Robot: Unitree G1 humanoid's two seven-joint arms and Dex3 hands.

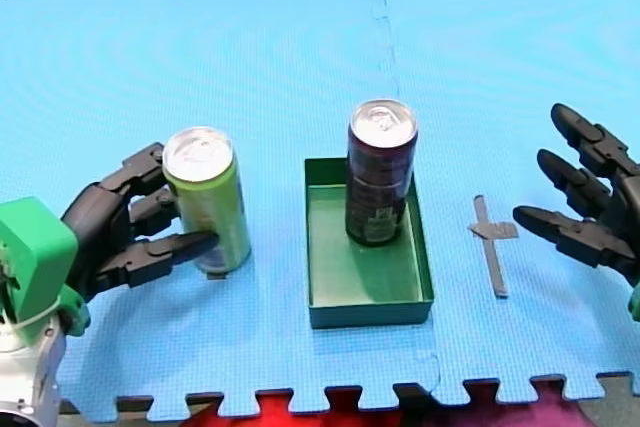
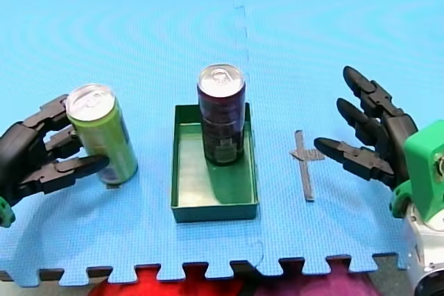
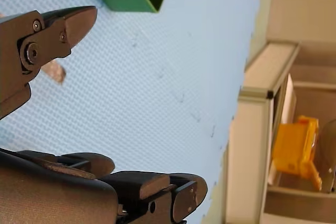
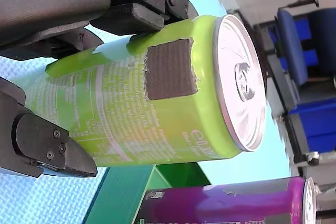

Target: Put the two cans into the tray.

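Left of the tray (image 1: 370, 282), we see the left hand (image 1: 120, 225) clamped around the green can (image 1: 208, 199), upright on the blue surface (image 1: 250, 57). We find the purple can (image 1: 380, 175) upright inside the tray; the right hand (image 1: 588, 202), holding nothing, hovers to the tray's right.

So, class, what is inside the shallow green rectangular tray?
A tall purple metal can stands upright at the far end of the green tray; its near floor is bare. The floor beneath the can is covered.
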